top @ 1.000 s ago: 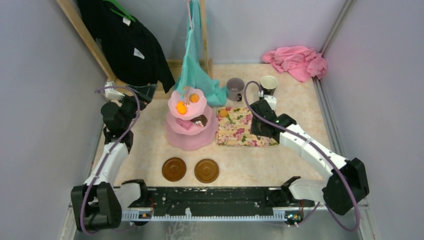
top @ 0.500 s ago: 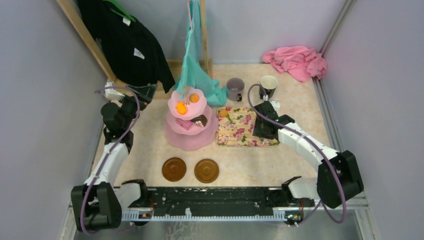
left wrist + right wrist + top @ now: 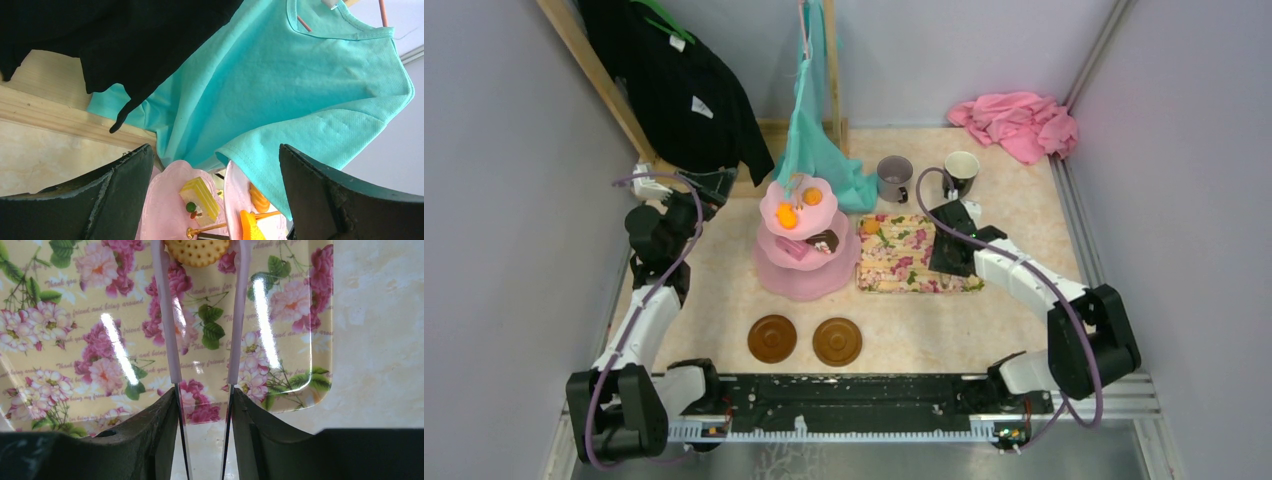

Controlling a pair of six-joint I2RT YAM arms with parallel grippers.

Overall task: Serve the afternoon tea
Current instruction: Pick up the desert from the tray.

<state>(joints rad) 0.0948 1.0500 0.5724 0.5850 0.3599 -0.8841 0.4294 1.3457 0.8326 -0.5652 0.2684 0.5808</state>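
Observation:
The pink three-tier stand point(image 3: 769, 272) holds two orange cakes point(image 3: 787, 215) on top and a brown cake point(image 3: 824, 240) and a pink cake point(image 3: 792, 250) lower down. My left gripper point(image 3: 664, 225) is open and empty left of it. Its wrist view point(image 3: 215, 150) shows a yellow cake point(image 3: 201, 199) on the stand point(image 3: 160, 205). My right gripper point(image 3: 944, 242) is shut on pink-tipped tongs point(image 3: 170, 330), whose tips flank a round golden biscuit on the floral tray point(image 3: 75, 340). An orange piece lies at the tray's far left corner.
A grey mug point(image 3: 894, 177) and a black white-lined mug point(image 3: 961, 170) stand behind the floral tray point(image 3: 904, 268). Two brown discs point(image 3: 772, 338) point(image 3: 837, 341) lie near the front. Teal fabric point(image 3: 809, 130) hangs over the stand. A pink cloth point(image 3: 1019, 122) lies at the back right.
My right arm's elbow has swung inward and its gripper has shifted slightly over the tray's right end. The left arm has not moved.

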